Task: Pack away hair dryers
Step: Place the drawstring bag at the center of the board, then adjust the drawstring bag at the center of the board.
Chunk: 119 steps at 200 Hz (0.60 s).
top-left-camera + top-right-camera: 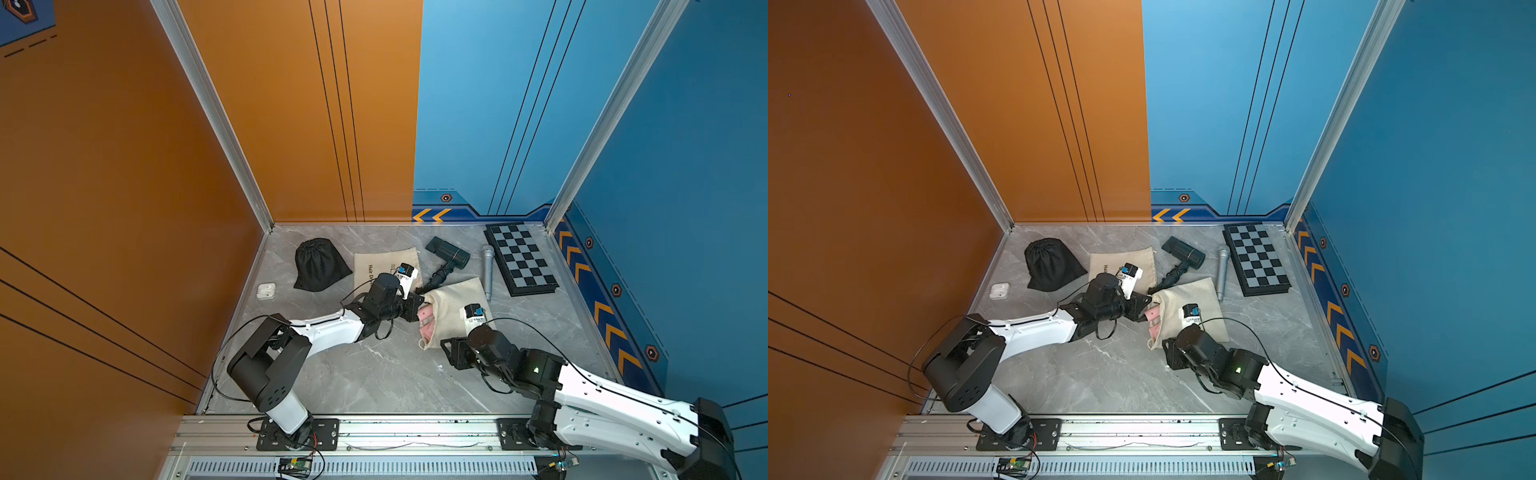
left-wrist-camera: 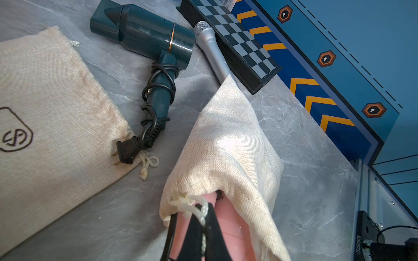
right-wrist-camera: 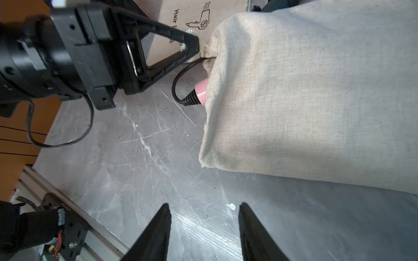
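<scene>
Wide bare stretch of grey marble tabletop [image 1: 374,374] in front, reaching from the arm bases up to the mouth of the bulging beige cloth drawstring bag [image 1: 459,309]. Blocked at that mouth by the left gripper [image 3: 196,46], pinched on the rim, and by the pink plastic hair dryer [image 3: 200,90] poking out. Crowded farther back, with only narrow strips between: flat beige printed cloth bag [image 1: 380,266], dark teal hair dryer [image 2: 147,34], slim silver microphone [image 1: 487,270] tight beside the folded black-and-grey chessboard [image 1: 521,259], then black cloth drawstring bag [image 1: 318,266] and small white earbud case [image 1: 266,291] at the left.
</scene>
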Available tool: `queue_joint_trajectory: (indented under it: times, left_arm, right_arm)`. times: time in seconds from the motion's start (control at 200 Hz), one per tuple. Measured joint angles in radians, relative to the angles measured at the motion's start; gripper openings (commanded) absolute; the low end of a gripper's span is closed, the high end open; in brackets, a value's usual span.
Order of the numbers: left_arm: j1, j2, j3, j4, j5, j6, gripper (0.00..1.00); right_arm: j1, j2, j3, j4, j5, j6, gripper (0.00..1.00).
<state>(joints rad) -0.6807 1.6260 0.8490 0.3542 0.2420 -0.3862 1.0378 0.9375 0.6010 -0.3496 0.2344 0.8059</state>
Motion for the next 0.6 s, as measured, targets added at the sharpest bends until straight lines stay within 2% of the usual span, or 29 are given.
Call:
queue_joint_trajectory:
  times: [0.345, 0.596]
  left_arm:
    - [0.002, 0.007, 0.000, -0.001, 0.000, 0.000, 0.00]
    - [0.015, 0.007, 0.000, -0.001, 0.000, 0.000, 0.00]
  right_arm:
    - [0.085, 0.228, 0.006, 0.099, 0.166, 0.111, 0.52]
    - [0.103, 0.319, 0.053, 0.138, 0.190, 0.151, 0.54]
